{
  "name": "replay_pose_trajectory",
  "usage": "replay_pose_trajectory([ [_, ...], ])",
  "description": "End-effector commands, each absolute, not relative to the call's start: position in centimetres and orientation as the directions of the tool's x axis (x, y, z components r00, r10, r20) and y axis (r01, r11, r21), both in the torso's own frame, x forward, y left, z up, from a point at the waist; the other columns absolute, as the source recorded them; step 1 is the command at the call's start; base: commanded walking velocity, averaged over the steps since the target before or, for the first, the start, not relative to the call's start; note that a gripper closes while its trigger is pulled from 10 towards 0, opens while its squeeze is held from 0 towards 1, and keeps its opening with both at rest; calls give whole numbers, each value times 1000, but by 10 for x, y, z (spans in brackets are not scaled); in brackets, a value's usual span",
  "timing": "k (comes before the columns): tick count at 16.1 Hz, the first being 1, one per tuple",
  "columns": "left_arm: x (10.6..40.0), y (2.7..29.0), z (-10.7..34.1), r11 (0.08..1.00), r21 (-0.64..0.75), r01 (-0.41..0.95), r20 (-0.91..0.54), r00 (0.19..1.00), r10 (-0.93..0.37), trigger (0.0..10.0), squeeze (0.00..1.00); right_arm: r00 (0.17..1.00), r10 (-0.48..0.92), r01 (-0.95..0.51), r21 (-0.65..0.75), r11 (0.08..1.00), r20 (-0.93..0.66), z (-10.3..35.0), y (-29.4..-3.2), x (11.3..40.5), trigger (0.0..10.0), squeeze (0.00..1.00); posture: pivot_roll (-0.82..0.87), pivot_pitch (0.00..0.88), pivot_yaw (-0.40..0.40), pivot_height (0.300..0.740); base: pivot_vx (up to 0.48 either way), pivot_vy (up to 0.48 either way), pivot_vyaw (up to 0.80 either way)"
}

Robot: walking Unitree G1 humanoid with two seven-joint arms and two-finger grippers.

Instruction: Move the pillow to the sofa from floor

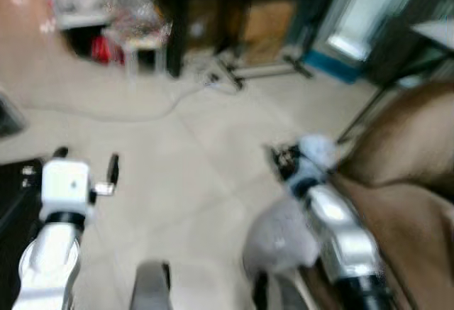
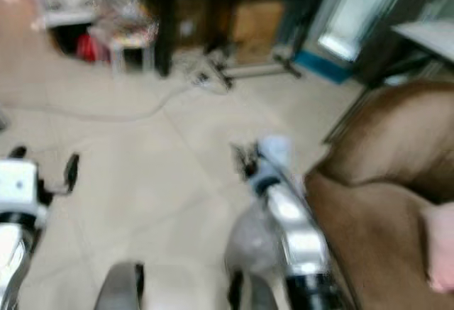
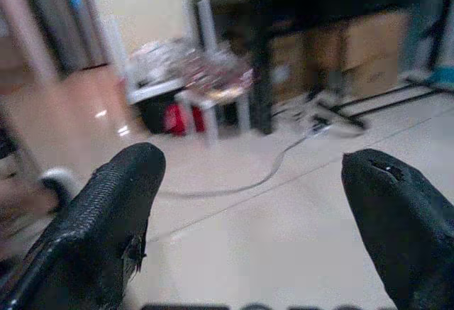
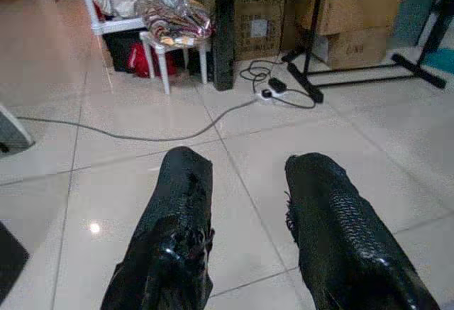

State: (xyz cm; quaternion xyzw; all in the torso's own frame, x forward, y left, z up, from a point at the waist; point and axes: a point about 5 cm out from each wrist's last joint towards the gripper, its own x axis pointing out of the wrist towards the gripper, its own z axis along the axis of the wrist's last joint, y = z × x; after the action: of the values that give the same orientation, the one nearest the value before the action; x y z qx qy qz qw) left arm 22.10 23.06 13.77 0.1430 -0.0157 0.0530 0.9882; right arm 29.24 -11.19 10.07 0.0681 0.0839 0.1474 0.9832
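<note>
Glossy pale floor tiles lie beside the matt brown cloth sofa. Textured black fingers look rubbery; beyond them stand cardboard boxes.

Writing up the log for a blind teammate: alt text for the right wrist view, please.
The right gripper has its two black fingers open with nothing between them, above a glossy pale tiled floor. A grey cable runs to a power strip; beyond stand a small white stool, a black table leg and cardboard boxes.
</note>
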Motion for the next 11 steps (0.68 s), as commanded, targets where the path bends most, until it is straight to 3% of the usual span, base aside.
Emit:
replay_pose_trajectory([
  [1,222,217,137,963,262,-62,47,998,52,10000,0,956,229,-206,135,969,-185,94,-137,291,10000,0,80,0,-140,567,311,0,0],
  [3,222,216,137,962,264,-61,44,998,52,10000,0,953,237,-213,137,967,-190,93,-137,291,10000,0,80,0,-140,567,289,0,0],
  [11,220,218,132,951,308,-28,-1,1000,30,10000,0,941,225,-191,152,970,-254,86,-139,294,10000,0,76,0,-142,547,0,0,0],
])
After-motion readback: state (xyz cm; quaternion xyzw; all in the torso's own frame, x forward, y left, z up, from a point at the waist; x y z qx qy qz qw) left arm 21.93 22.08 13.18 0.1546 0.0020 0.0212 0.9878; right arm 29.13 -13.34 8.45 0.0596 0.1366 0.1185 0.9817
